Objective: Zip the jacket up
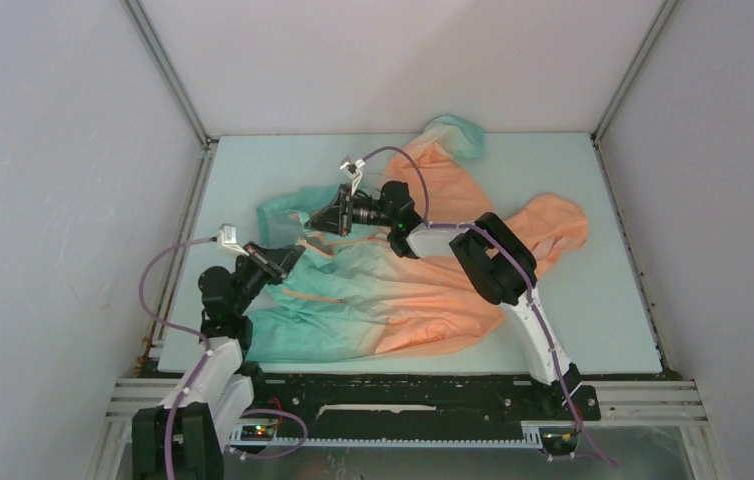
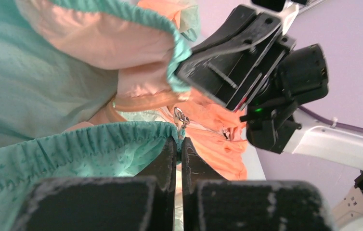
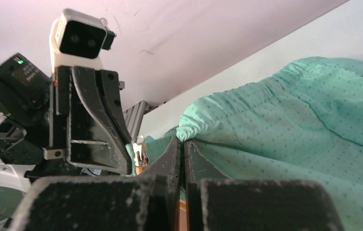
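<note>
The jacket [image 1: 403,290] lies spread on the table, teal at the left and fading to orange at the right, its front unzipped at the hem end. My left gripper [image 1: 291,256] is shut on the gathered teal hem [image 2: 97,139], pinching its corner [image 2: 180,140] just below a small metal zip pull [image 2: 181,117]. My right gripper [image 1: 325,222] is shut on the other hem corner [image 3: 182,142], a little farther back. Both hem corners are lifted off the table and the two grippers sit close together. In the right wrist view the left gripper [image 3: 127,168] holds fabric beside the zip slider [image 3: 141,156].
The pale blue table [image 1: 553,170] is boxed in by white walls [image 1: 53,150] with metal corner rails [image 1: 168,75]. One sleeve [image 1: 443,145] reaches toward the back edge and the orange hood [image 1: 558,225] lies at the right. The right arm [image 1: 498,260] crosses over the jacket.
</note>
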